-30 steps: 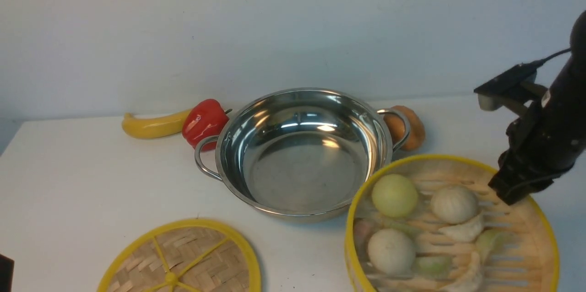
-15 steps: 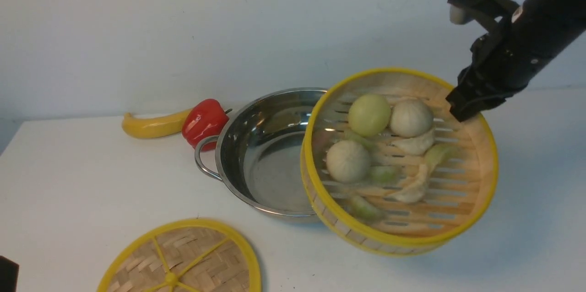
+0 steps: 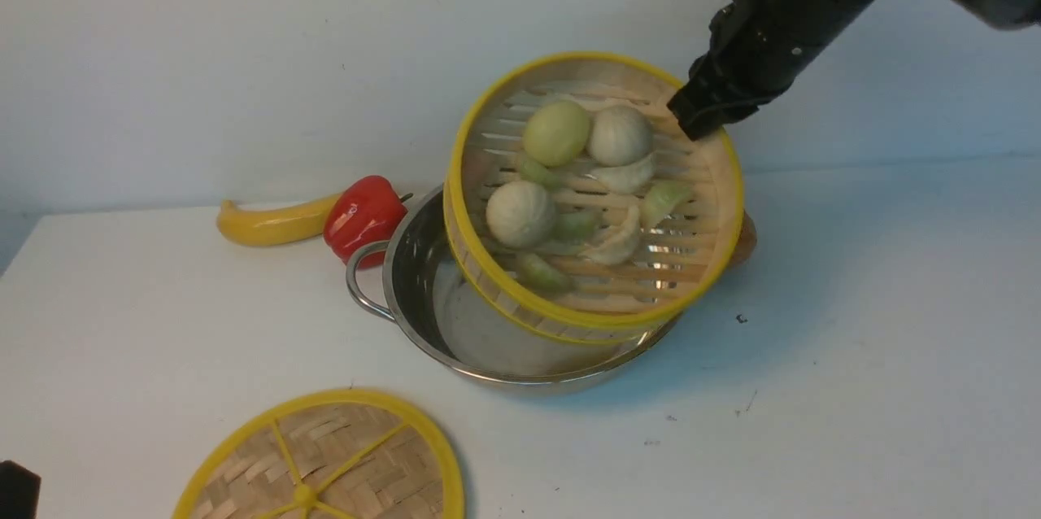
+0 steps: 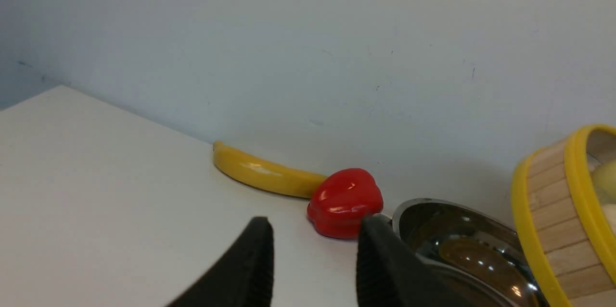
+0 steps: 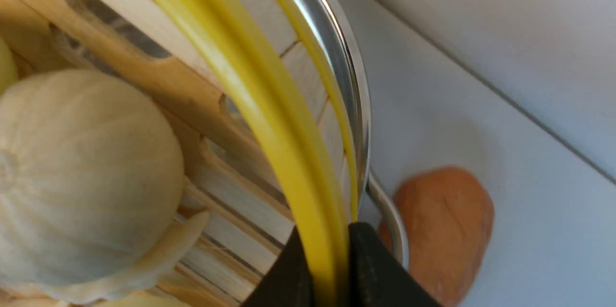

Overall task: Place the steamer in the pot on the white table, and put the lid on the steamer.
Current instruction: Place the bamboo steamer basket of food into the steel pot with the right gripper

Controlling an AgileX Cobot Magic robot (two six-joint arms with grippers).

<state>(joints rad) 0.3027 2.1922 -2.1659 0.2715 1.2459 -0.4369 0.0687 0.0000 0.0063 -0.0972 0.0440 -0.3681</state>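
Observation:
The steamer [image 3: 569, 322], a bamboo basket with a yellow rim, hangs tilted above the pot [image 3: 480, 340], with white and green buns and dumplings inside. My right gripper [image 3: 691, 122] is shut on its far right rim; in the right wrist view the gripper [image 5: 332, 273] pinches the yellow rim just over the pot's steel edge [image 5: 347, 81]. The lid [image 3: 325, 462] lies flat on the white table [image 3: 854, 340] at the front left. My left gripper [image 4: 313, 268] is open and holds nothing, above the table off to the pot's left. The front view shows only a dark bit of this gripper at the bottom left corner.
A yellow banana [image 3: 272, 224] and a red pepper [image 3: 363, 214] lie against the back wall, left of the pot. An orange-brown item [image 5: 442, 230] sits just behind the pot's right handle. A few dark specks mark the table right of the pot.
My right gripper has lifted the steamer off the table at the front right and carried it up, back and left, so it now hangs over the pot. The lid and pot stayed put.

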